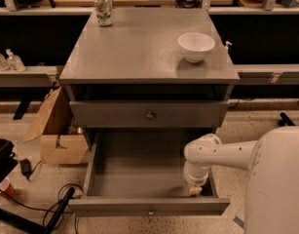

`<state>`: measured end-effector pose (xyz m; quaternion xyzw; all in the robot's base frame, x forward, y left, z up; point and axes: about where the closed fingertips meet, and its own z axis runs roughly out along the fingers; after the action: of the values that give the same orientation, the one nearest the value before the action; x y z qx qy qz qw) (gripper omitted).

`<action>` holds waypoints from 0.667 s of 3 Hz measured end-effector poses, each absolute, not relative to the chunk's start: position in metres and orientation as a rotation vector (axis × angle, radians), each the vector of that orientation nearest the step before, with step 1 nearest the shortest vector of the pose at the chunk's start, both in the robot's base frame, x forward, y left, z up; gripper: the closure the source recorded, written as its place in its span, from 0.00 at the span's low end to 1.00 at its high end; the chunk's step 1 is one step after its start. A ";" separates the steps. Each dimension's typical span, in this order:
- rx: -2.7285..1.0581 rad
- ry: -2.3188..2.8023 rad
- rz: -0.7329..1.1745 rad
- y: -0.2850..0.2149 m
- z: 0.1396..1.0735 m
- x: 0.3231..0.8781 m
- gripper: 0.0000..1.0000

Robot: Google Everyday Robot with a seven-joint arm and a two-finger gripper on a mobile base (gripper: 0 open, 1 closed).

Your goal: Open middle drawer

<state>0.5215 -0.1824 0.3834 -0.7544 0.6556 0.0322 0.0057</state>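
Observation:
The grey cabinet (139, 57) has one closed drawer (115, 115) with a small brass knob just under its top. Below it the middle drawer (139, 165) stands pulled far out, empty inside, its front panel and knob (150, 211) nearest the camera. The lowest drawer is hidden beneath it. My white arm (222, 152) reaches in from the right. My gripper (195, 190) points down into the open drawer's front right corner, just behind the front panel and next to the right side wall.
A white bowl (196, 46) and a can (103, 9) stand on the cabinet top. A cardboard box (56, 130) sits on the floor to the left. Cables and a black object (3, 160) lie at the lower left. Shelves run behind.

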 end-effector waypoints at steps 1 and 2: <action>-2.401 2.018 0.058 -0.195 0.434 0.545 0.80; -2.442 1.978 -0.013 -0.209 0.496 0.565 1.00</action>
<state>0.5652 -0.2086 0.4961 -0.7770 0.6294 -0.0041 -0.0007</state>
